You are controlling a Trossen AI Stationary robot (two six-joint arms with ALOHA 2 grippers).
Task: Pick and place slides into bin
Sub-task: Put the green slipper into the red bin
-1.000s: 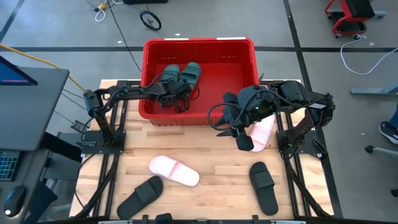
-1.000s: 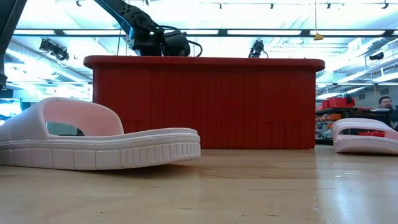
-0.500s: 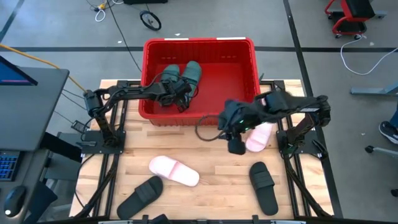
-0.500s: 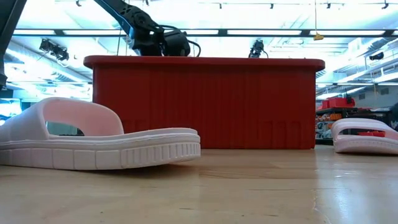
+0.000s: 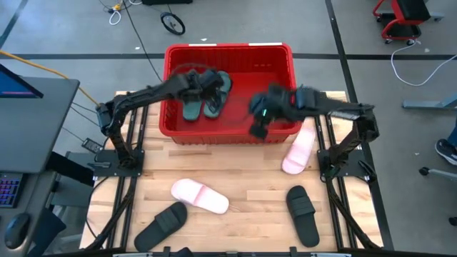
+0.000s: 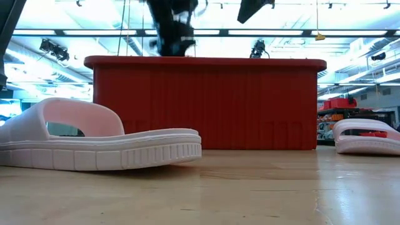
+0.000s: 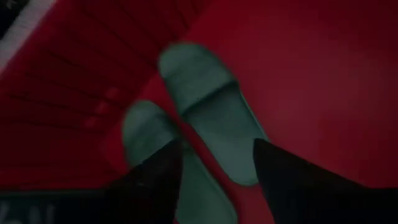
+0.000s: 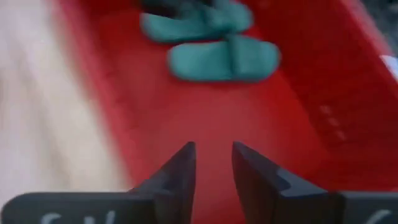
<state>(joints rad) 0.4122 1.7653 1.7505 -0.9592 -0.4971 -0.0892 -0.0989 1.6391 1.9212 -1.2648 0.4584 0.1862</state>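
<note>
While a pink slide (image 5: 199,195) and two black slides (image 5: 161,225) lie nearest on the tabletop (image 5: 243,185), we see the other pink slide (image 5: 300,150) lying free by the bin (image 5: 228,50), no longer under the right pincer (image 5: 258,130), which has swung empty over the bin's front wall, fingers slightly parted. The high and wrist views show the green slides (image 7: 211,112) side by side on the bin floor, with the left pincer (image 7: 217,165) lifted, open and empty, above them.

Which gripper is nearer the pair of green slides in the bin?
Left. The left gripper hangs directly over the green slides in the bin; the right gripper hangs above the bin's near wall, apart.
</note>
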